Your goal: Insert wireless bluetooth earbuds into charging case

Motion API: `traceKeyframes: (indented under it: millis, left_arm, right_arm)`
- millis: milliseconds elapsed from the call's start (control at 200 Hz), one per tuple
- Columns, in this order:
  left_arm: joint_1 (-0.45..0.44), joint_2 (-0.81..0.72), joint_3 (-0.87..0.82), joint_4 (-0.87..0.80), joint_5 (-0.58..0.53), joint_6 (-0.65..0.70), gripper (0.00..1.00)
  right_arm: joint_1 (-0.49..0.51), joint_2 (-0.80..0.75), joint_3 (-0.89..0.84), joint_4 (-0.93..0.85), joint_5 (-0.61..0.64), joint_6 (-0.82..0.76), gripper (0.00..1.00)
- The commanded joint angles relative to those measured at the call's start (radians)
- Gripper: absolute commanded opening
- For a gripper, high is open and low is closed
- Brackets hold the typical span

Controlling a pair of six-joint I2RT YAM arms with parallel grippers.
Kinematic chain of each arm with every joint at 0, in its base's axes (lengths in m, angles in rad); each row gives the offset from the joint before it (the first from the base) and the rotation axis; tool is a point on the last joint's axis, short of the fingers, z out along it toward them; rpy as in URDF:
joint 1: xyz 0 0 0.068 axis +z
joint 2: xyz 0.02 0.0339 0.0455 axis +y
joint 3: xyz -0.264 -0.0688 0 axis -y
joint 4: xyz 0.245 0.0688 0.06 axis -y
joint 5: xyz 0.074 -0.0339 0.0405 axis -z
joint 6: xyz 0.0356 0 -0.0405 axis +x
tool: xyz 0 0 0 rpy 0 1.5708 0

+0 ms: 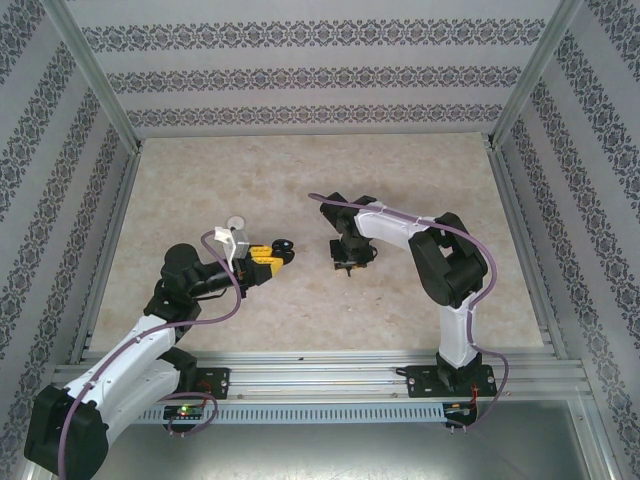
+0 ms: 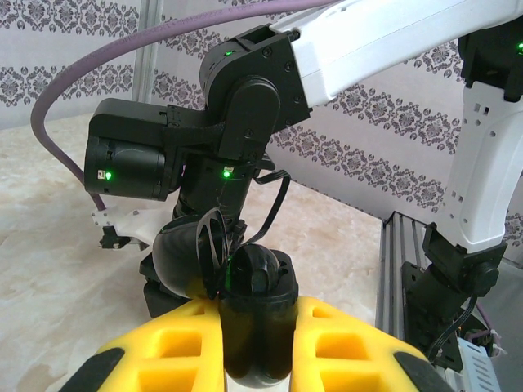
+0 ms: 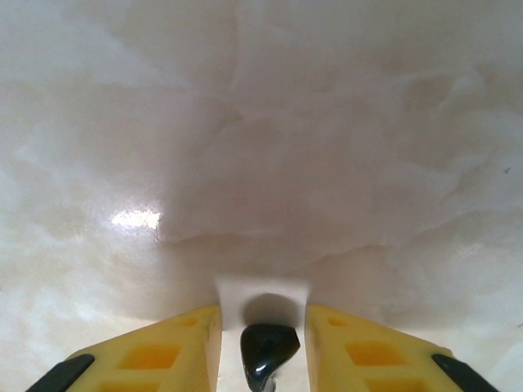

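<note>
Top external view
- Item: pale marble-patterned table [image 1: 200,190], walled on three sides by patterned panels.
- Item: left gripper [image 1: 272,256], with yellow fingers, reaching toward the table's middle. We record it clenched on a black round charging case [image 1: 284,246], which is held off the surface at the fingertips.
- Item: right gripper [image 1: 350,264], pointing down at the table. It is near the case and to its right, but apart from it.

Left wrist view
- Item: left gripper [image 2: 255,312], with its two yellow fingers [image 2: 339,343] pressed against either side of the black case [image 2: 260,282]. The case stands between them, and part of it opens upward.
- Item: the white-and-black right arm [image 2: 392,41], which rises beyond the case.

Right wrist view
- Item: right gripper [image 3: 263,314], close above the table [image 3: 327,122].
- Item: small glossy black earbud [image 3: 268,347], lying between the two yellow fingers. We note a narrow gap on each side of it, so the jaws stand parted and released and do not pinch it.
- Item: white shape [image 3: 233,294] just past the fingertips. We cannot tell what it is.
</note>
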Motion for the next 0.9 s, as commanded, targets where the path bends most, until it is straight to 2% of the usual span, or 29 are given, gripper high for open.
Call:
traceKeyframes:
  millis: [0,290,525,659,779,894]
  left_arm:
    - [0.003,-0.016,0.000,0.004,0.019,-0.011,0.00]
    - [0.004,-0.020,0.010,0.021,0.024,-0.024,0.00]
    - [0.004,-0.015,0.027,0.053,0.023,-0.019,0.00]
    - [-0.003,0.023,0.054,0.125,0.011,-0.011,0.00]
    - [-0.032,0.075,0.118,0.126,0.016,0.050,0.00]
    - [-0.083,0.111,0.168,0.088,-0.026,0.148,0.00]
  right_arm:
    - [0.019,0.026,-0.018,-0.024,-0.005,0.023,0.29]
    - [0.020,-0.021,-0.004,-0.042,0.023,0.022,0.20]
    - [0.026,-0.180,0.022,-0.086,0.078,0.025,0.19]
    - [0.050,-0.271,0.058,-0.132,0.136,0.029,0.19]
    - [0.080,-0.368,0.086,-0.150,0.179,0.044,0.19]
    - [0.113,-0.464,0.110,-0.158,0.235,0.056,0.19]
